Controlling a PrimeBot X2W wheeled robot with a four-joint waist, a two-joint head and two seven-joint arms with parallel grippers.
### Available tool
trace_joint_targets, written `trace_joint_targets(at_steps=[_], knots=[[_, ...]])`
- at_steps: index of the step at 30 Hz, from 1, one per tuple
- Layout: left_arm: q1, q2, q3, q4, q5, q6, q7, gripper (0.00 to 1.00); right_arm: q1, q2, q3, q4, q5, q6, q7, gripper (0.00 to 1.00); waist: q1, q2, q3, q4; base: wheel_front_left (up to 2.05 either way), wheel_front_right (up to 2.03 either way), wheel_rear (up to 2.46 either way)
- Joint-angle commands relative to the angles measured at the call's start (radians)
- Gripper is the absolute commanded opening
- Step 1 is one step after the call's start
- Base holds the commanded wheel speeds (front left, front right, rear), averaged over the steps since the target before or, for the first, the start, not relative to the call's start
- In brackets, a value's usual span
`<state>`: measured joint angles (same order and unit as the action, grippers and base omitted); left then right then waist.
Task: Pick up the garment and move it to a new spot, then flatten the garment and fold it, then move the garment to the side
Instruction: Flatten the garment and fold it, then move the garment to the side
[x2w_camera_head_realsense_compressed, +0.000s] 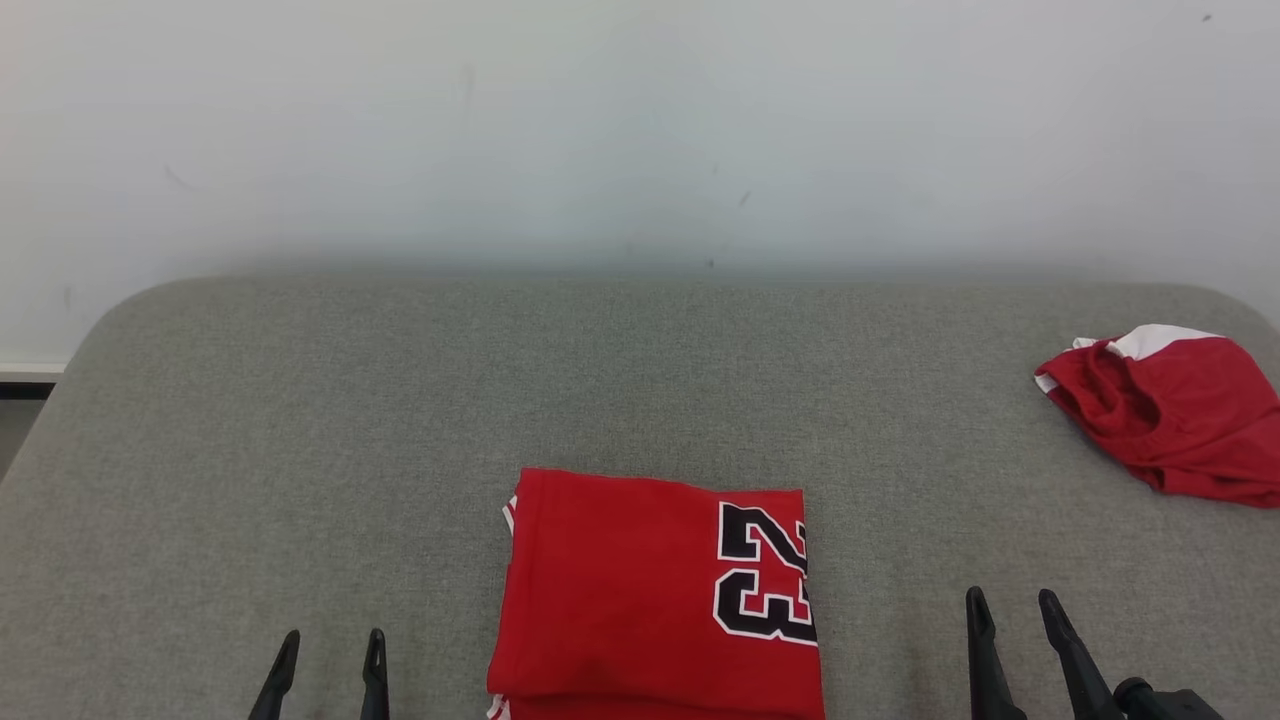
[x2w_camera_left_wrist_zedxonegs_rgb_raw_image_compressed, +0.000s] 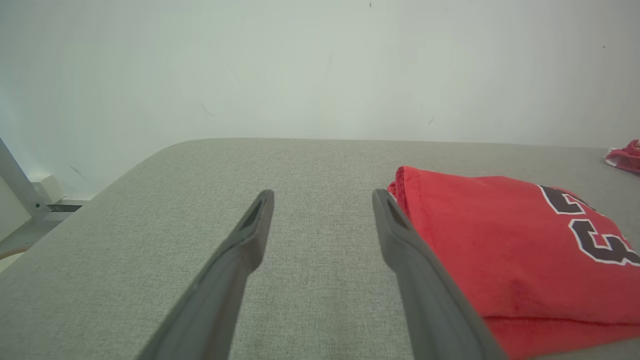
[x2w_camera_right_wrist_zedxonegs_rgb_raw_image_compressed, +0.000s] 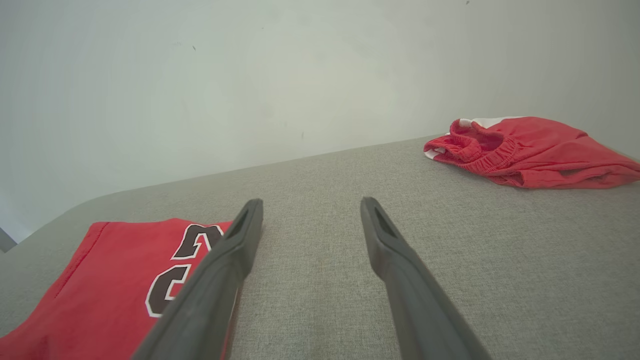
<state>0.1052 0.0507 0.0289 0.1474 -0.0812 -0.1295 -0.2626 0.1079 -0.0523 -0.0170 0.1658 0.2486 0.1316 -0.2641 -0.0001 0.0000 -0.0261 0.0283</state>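
Folded red jersey (x2w_camera_head_realsense_compressed: 655, 600), number 23 uppermost, lying flat at the near middle of the grey padded table (x2w_camera_head_realsense_compressed: 400, 400), between the left gripper (x2w_camera_head_realsense_compressed: 332, 640) and the right gripper (x2w_camera_head_realsense_compressed: 1011, 598). Both grippers stand apart from the cloth with jaws spread wide and empty. Crumpled red shorts (x2w_camera_head_realsense_compressed: 1170, 410) occupy the far right corner. The remaining step appears to be the shift aside. Likely faults: a pinch on the top layer alone would peel the fold open; a one-sided pull would drag and skew the stack over the textured cover; a rightward placement could land it on the shorts.
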Motion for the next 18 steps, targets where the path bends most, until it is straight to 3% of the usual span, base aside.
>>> trace_joint_targets(at_steps=[1,18], knots=[[0.017,0.003,-0.004,-0.004,0.010,-0.002,-0.002,1.00,0.014,0.003,-0.003,-0.001,-0.005,-0.002,0.000,1.00,0.0001,0.0000,0.001,0.000,0.00,0.00,0.00],[0.002,0.017,-0.003,-0.008,0.016,-0.001,-0.002,1.00,0.011,0.003,-0.010,0.005,0.004,-0.002,0.000,1.00,0.0001,0.0000,0.009,0.003,0.00,0.00,0.00]])
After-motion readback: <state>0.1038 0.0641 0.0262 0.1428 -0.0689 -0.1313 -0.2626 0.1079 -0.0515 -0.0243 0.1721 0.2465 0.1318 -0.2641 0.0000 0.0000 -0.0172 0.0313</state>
